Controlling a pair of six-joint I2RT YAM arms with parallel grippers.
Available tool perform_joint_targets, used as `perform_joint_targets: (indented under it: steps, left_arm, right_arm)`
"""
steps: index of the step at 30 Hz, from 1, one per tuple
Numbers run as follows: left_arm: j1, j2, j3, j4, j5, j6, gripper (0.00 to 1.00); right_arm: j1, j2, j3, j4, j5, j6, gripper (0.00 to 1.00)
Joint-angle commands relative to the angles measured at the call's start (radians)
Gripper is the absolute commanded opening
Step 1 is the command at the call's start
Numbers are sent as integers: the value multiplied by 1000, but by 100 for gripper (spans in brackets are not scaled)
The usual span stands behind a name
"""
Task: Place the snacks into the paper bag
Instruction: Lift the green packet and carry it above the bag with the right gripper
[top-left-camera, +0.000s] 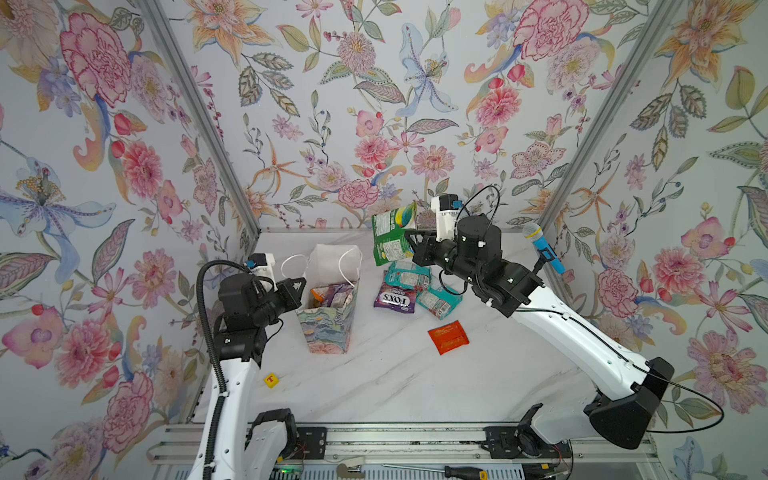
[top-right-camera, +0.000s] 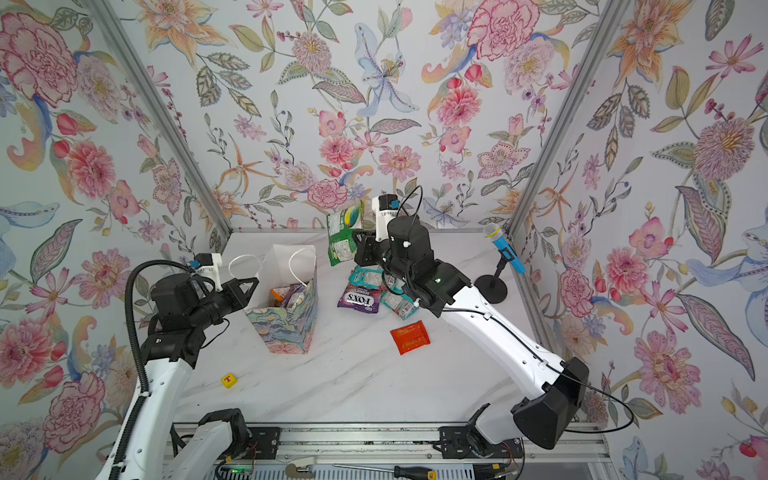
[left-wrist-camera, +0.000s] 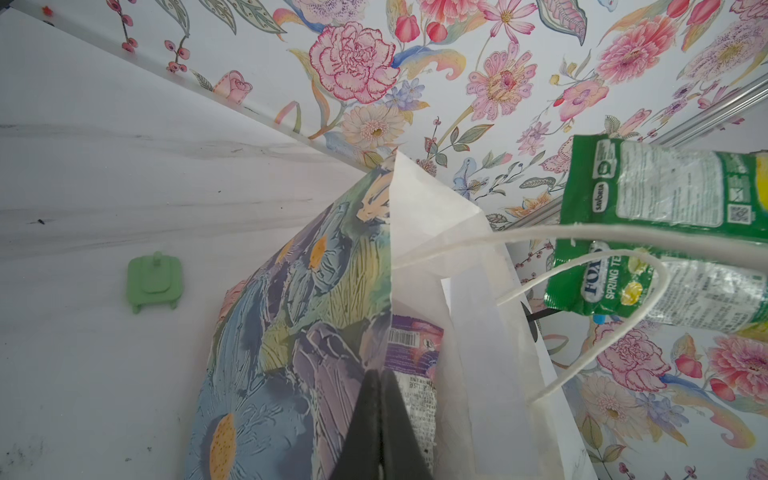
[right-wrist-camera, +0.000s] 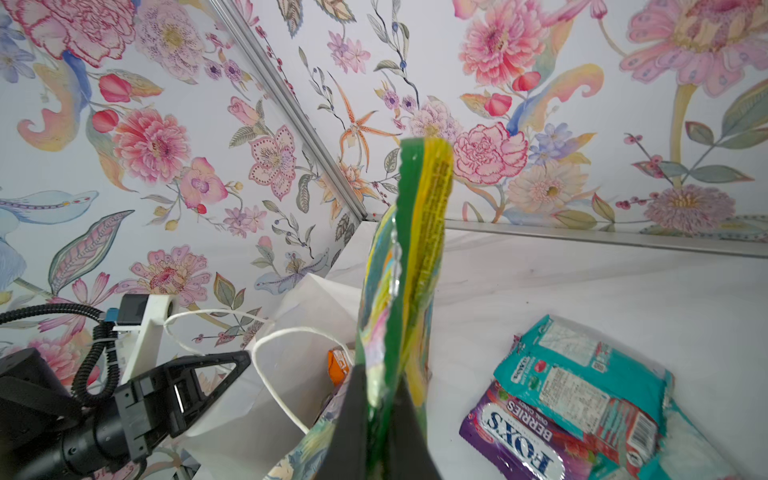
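Our left arm (top-left-camera: 232, 399) and right arm (top-left-camera: 573, 332) are white with black joints and little screw holes. A ribbed black hose (top-left-camera: 202, 303) runs along the left one, a thin black cable (top-left-camera: 702, 392) along the right. Our left end effector (top-left-camera: 304, 284) and right end effector (top-left-camera: 409, 235) are black, with pointed fingers (top-left-camera: 296, 287). White cameras (top-left-camera: 444, 216) sit behind them.
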Motion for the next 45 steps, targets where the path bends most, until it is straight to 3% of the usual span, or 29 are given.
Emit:
perform_joint_targets:
  steps: [1, 19, 27, 33, 45]
  left_arm:
    - [-5, -7, 1, 31, 24, 13, 3]
    - [-5, -5, -5, 34, 22, 9, 3]
    - [-5, -7, -2, 34, 24, 10, 3]
    - [-5, -7, -1, 34, 25, 15, 3]
    - [-5, -7, 0, 34, 29, 13, 3]
  right_arm:
    - [25, 37, 106, 59, 31, -60, 0]
    - [147, 320, 471, 8, -19, -109, 0]
    - [201, 434, 625, -98, -17, -143, 0]
    - [237, 428, 609, -125, 40, -171, 0]
    - [254, 323, 418, -115, 137, -181, 0]
